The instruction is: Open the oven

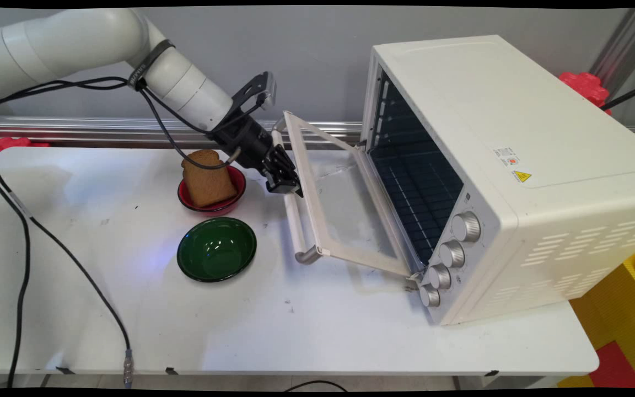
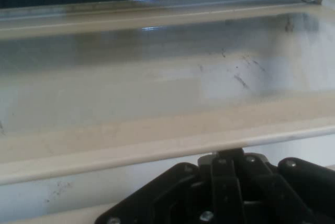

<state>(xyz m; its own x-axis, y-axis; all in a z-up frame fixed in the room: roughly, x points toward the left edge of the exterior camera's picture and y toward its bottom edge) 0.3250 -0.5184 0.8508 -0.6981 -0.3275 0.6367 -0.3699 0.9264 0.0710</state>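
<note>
While the black two-finger claw (image 1: 284, 181) rests at the handle edge of the half-lowered glass door (image 1: 345, 209) of the white toaster oven (image 1: 516, 138), clenched or released I cannot tell, brown toast (image 1: 207, 179) leans in a red bowl (image 1: 215, 208) just beside it on the white counter (image 1: 295, 331), with an empty green bowl (image 1: 216, 249) nearby.

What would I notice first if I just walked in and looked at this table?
Probably the big white oven on the right, its glass door hanging open toward the middle of the table. The robot's gripper is right at the door's top edge, by the handle. Left of it, toast stands in a red bowl, with an empty green bowl nearer the front.
</note>
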